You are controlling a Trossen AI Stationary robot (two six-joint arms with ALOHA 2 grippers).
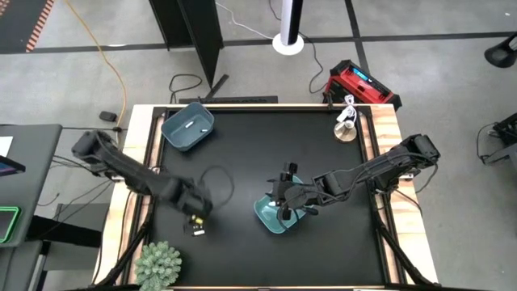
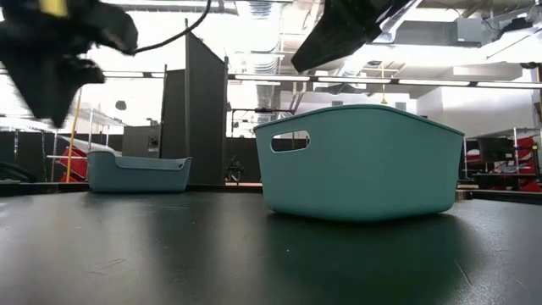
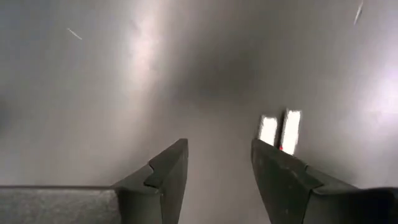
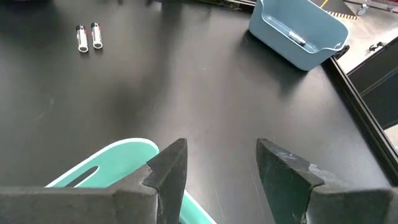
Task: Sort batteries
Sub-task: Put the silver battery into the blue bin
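Two white cylindrical batteries point(image 4: 89, 36) on matte black surface point(image 4: 186, 93); two smooth plastic bins point(image 1: 187, 127); left pincer point(image 3: 217, 168) and right pincer point(image 4: 217, 165) both apart, empty

Two white batteries point(image 4: 89, 37) lie on the table, one more sits in the far bin point(image 4: 297, 32), and two bins stand in all.

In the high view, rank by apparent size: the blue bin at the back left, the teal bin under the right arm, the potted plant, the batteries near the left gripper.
1. Blue bin, potted plant: look alike.
2. Teal bin: partly hidden under the right gripper, so unsure.
3. Batteries: smallest, beside the left gripper.
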